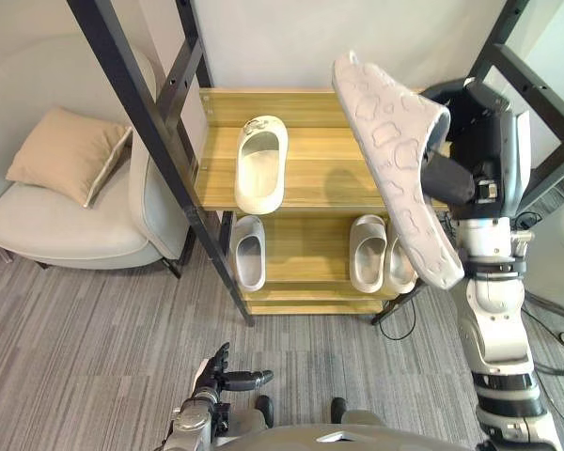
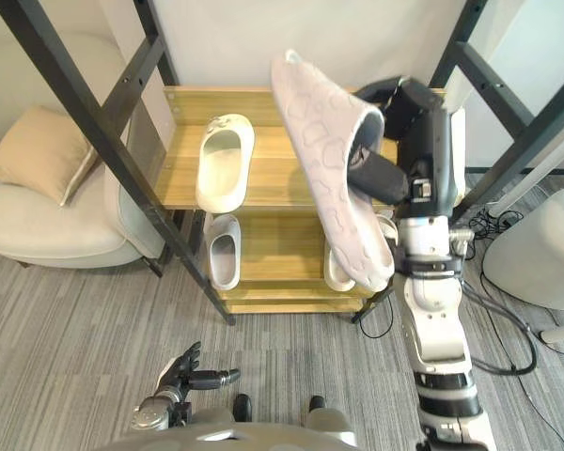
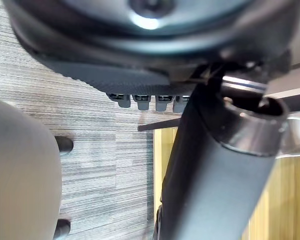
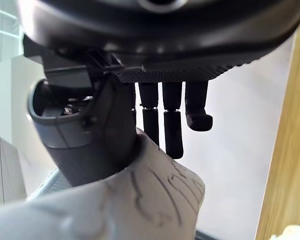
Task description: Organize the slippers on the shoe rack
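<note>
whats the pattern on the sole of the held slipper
Pale grey sole with blotchy, pebble-like outlines, clearest in the left eye view.

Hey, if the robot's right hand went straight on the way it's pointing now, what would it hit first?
Probably the white wall behind the top shelf. The right hand, shut on the slipper, points out above that shelf, with wall showing past its fingers; depth is unclear.

The right arm rose upright before the shoe rack (image 1: pixel 310 183), and the right hand (image 1: pixel 465 132) pinched a slipper (image 1: pixel 395 150) above its top shelf. The left hand (image 1: pixel 214 374) hung low, well short of the rack, with its fingers relaxed.
</note>
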Available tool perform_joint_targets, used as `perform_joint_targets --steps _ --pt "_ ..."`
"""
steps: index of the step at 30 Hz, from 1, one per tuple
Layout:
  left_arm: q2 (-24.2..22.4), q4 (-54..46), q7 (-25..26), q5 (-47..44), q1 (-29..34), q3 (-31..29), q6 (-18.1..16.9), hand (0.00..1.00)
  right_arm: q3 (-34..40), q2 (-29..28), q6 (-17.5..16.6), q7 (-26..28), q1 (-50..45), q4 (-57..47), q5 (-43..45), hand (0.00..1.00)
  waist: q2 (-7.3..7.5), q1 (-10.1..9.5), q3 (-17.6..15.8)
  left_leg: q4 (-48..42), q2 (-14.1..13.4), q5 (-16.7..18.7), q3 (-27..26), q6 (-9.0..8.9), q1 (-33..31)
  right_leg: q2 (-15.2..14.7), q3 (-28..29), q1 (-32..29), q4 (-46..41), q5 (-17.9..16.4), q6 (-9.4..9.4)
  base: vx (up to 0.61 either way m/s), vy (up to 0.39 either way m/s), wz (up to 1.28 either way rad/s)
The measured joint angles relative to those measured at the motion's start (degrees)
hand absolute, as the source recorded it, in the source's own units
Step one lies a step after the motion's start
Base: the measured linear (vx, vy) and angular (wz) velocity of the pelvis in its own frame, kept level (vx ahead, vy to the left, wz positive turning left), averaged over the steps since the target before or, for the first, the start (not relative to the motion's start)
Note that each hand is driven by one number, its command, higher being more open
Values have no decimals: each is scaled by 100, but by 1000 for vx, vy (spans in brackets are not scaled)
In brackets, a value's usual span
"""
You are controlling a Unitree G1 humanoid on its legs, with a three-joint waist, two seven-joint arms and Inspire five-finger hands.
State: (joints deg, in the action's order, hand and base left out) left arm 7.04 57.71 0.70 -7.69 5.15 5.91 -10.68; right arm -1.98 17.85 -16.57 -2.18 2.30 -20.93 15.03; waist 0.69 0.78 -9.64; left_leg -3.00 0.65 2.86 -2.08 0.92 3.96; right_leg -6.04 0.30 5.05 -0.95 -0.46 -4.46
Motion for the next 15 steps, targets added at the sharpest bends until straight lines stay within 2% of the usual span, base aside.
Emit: perform_joint_targets --steps 4,7,10,12,15 --pt "8 93 -17 36 -28 163 -7 100 -774 2 -1 575 -566 -116 440 0 -48 28 85 -10 -45 5 24 -86 -1 40 -19 -38 -121 -63 18 -35 -40 1" --pt "40 118 -47 42 -68 285 -8 100 -1074 33 6 802 -749 -115 598 0 -48 24 85 -35 -46 -15 72 -69 -14 43 -55 -59 -204 -108 12 -13 -29 9" --pt "81 241 -104 47 -196 467 -19 100 -1627 306 31 1221 -873 -36 938 0 -49 10 49 -164 -35 -28 159 -49 -128 31 -141 -92 -246 -112 8 -12 -9 15" --pt "100 249 -114 49 -275 530 -63 100 -1934 500 39 1385 -848 124 987 0 -54 -37 -62 -397 -35 35 231 -56 -291 31 -194 -165 -357 -138 12 -51 6 18" --pt "143 252 -109 39 -498 671 -137 100 -2325 694 62 1458 -560 517 950 0 -91 -53 -406 -949 -53 165 343 -59 -770 47 -298 -529 -793 -245 31 -121 2 21"
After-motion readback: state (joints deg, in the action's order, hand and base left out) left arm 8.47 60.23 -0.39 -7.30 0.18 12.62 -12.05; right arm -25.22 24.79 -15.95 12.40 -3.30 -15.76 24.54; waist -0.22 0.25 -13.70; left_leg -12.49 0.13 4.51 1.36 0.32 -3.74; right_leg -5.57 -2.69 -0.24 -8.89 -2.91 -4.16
